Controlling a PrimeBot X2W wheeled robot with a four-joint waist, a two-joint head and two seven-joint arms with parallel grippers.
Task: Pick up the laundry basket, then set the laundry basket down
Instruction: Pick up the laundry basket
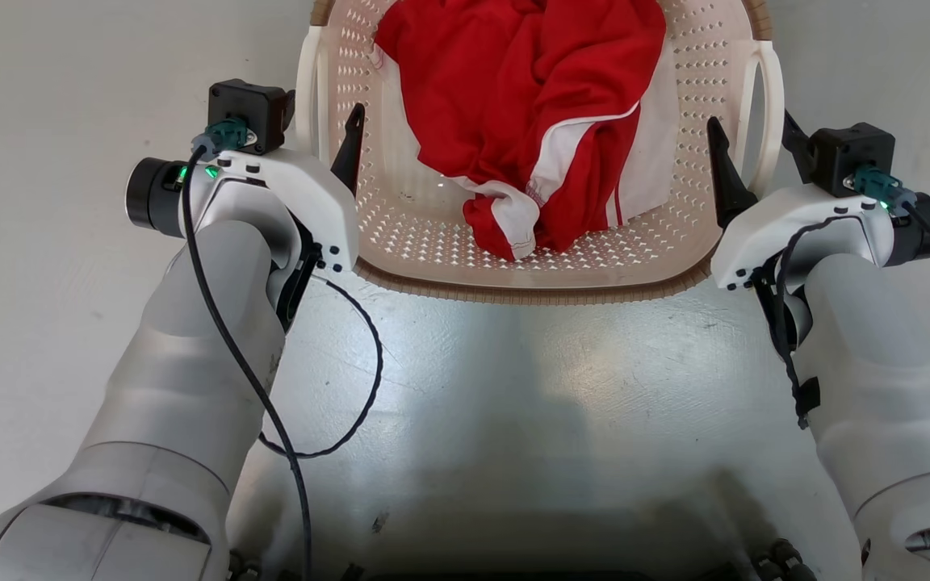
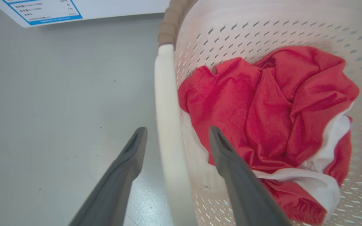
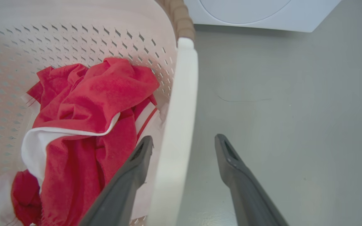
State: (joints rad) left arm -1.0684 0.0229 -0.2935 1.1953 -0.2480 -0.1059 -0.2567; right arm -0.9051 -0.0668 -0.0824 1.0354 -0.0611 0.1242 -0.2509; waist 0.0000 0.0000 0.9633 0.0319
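Lying straight ahead of you between both arms, the cream-white perforated plastic laundry basket (image 1: 425, 242) with its brown woven-look rim was cut off at its far end by the top of the head view. You could not tell whether its base rested on the floor. A crumpled red garment with white trim (image 1: 513, 97) covered much of the basket's inner bottom.

Your left gripper (image 2: 178, 130) stood open astride the white left loop handle (image 2: 168, 125). One dark finger was outside it over the floor and the other inside beside the garment, with a gap showing on each side. In the head view the outer finger was hidden behind the handle and the wrist camera.

Your right gripper (image 3: 184, 138) was likewise spread around the white right loop handle (image 3: 181, 110). Its inner fingertip sat so close to the handle that you could not tell whether it touched, while the outer finger stood apart from it.

Bare pale grey floor (image 1: 45, 242) lay open on both outer sides of the basket.

A white appliance front with a round door (image 3: 262, 15) stood beyond the basket's far right corner, cut off by the top of the right wrist view. A white panel with a blue-bordered label (image 2: 42, 9) showed at the top of the left wrist view, its print too small to read. A thin black cable (image 1: 352, 387) looped down from your left wrist.
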